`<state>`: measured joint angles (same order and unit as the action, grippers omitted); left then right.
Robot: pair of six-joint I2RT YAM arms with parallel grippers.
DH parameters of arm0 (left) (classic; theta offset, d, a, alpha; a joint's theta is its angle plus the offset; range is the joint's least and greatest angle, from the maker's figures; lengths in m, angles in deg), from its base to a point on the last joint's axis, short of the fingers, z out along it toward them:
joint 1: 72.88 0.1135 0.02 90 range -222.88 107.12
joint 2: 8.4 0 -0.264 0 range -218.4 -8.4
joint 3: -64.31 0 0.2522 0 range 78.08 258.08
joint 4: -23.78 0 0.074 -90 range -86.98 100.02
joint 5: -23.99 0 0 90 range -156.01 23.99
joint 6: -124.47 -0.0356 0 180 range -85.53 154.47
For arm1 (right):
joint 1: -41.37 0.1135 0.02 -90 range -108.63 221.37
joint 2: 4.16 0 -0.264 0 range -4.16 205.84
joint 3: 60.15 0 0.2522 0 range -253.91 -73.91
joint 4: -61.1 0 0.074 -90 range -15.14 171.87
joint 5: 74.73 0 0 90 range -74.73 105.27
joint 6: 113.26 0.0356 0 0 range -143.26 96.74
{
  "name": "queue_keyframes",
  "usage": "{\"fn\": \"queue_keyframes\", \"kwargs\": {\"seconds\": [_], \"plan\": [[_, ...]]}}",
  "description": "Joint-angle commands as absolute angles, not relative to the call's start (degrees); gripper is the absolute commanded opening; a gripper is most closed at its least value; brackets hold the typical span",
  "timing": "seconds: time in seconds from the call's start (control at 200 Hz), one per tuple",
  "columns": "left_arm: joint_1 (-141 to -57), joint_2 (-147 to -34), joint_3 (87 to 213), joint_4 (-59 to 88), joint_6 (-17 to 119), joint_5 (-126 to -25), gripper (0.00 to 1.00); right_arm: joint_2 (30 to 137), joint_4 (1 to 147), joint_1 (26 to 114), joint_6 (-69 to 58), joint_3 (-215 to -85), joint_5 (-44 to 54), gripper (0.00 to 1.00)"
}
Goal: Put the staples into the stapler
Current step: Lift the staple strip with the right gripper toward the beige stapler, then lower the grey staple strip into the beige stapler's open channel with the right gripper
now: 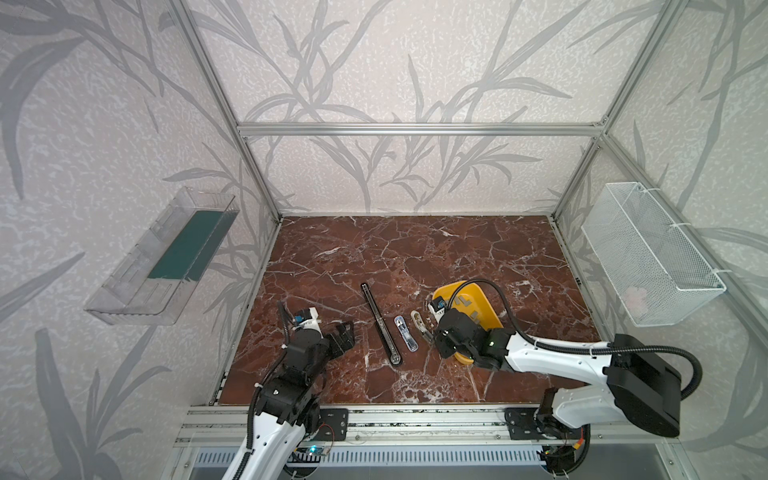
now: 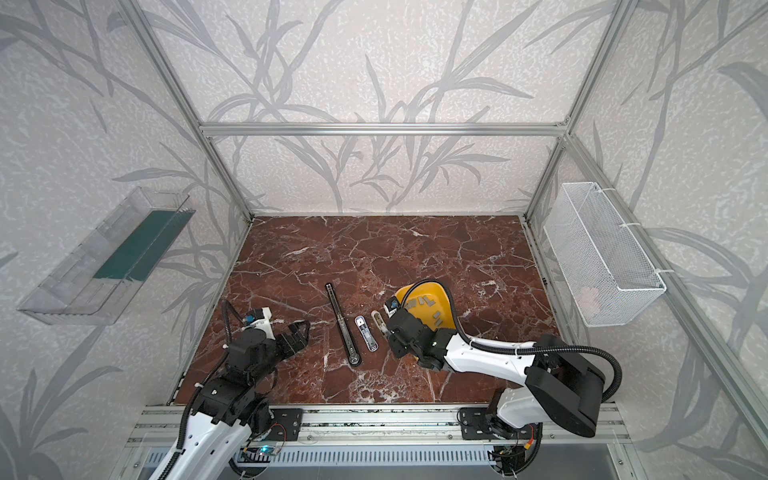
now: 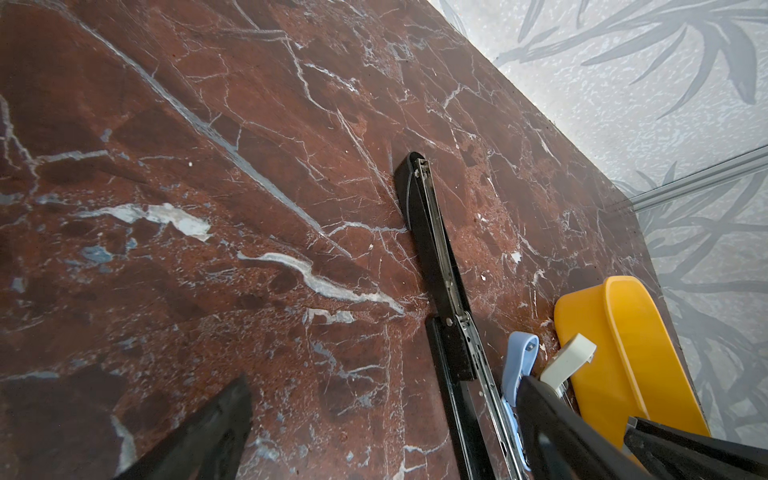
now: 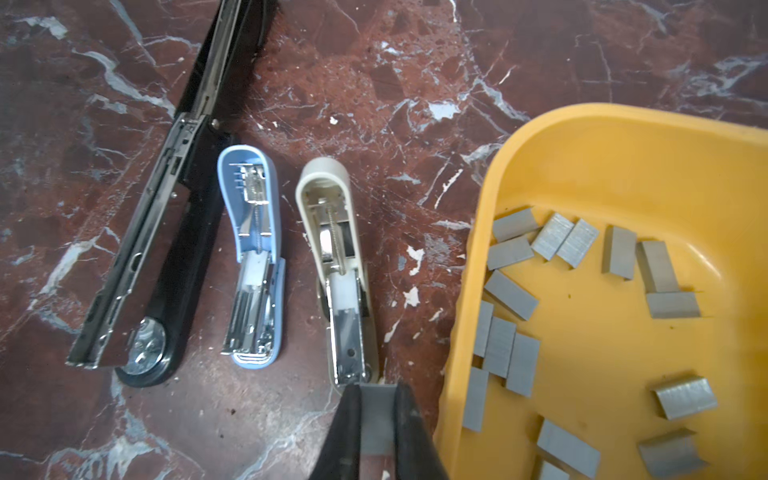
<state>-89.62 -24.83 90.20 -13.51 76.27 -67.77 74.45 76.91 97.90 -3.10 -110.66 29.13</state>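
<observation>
Right between the right gripper's [image 4: 377,388] pinched fingers sits one grey staple strip [image 4: 377,415], its edge at the beige stapler's [image 4: 338,249] open metal front. Just beside the gripper, the other staples [image 4: 510,296] lie loose in the yellow tray [image 4: 623,166]. Further out: blue stapler [image 4: 253,257], then long black stapler [image 4: 187,257]. Past those the left gripper [image 1: 343,334] hangs wide open.

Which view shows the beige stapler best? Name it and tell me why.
The right wrist view: the beige stapler lies open, close to the camera, with its spring and metal channel clear. In both top views the stapler is tiny and lacks detail. The left wrist view catches only its pale tip.
</observation>
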Motion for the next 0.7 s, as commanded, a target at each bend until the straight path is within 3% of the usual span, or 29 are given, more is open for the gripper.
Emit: {"fn": "queue_keyframes", "kwargs": {"seconds": [0.0,0.455,0.695], "plan": [[-89.6,-24.5,89.7,-13.8,76.7,-66.7,0.99,73.4,78.7,97.2,-3.5,-109.8,28.9,0.05],[-89.6,-24.7,89.7,-13.5,76.7,-66.8,0.99,76.8,70.8,97.2,-6.5,-115.8,19.5,0.05],[-89.6,-24.6,89.6,-13.5,76.7,-66.9,0.99,81.8,73.5,97.0,-9.1,-120.1,20.8,0.04]]}}
